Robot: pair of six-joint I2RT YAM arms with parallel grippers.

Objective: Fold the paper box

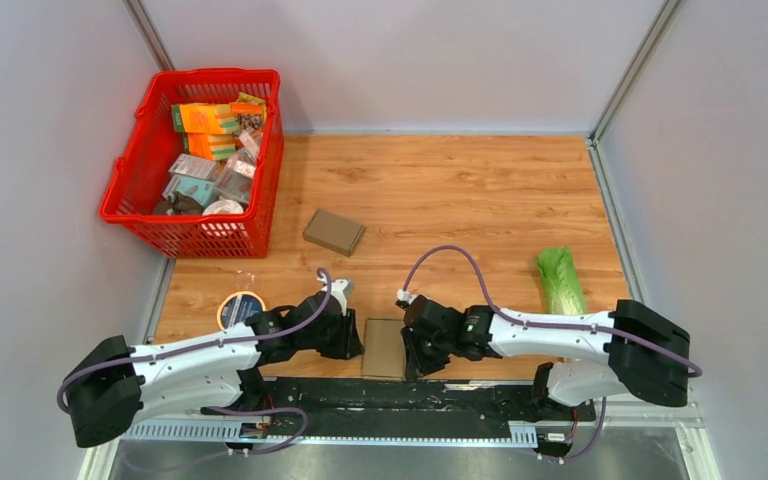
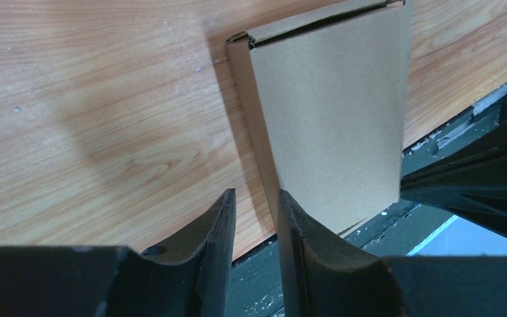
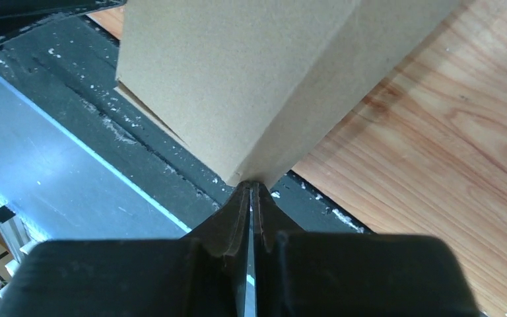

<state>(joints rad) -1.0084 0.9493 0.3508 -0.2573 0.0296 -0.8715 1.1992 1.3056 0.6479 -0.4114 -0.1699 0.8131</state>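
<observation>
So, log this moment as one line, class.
left gripper: open beside paper box | right gripper: shut on box edge | box: table near edge

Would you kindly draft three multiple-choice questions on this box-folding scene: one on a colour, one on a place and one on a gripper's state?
1. What colour is the basket?
A blue; B red; C grey.

2. Where does the paper box lie?
A inside the basket; B against the far wall; C at the near edge of the table, between the left gripper and the right gripper.

3. How do the right gripper's jaws stand?
A shut on a corner of the paper box; B wide open over bare wood; C shut on a pen.

Answers:
1 B, since its mesh walls show red in the top view.
2 C, since the flat cardboard sits between the tips of both arms.
3 A, since the right wrist view shows the fingers pressed together where the cardboard's corner meets them.
</observation>
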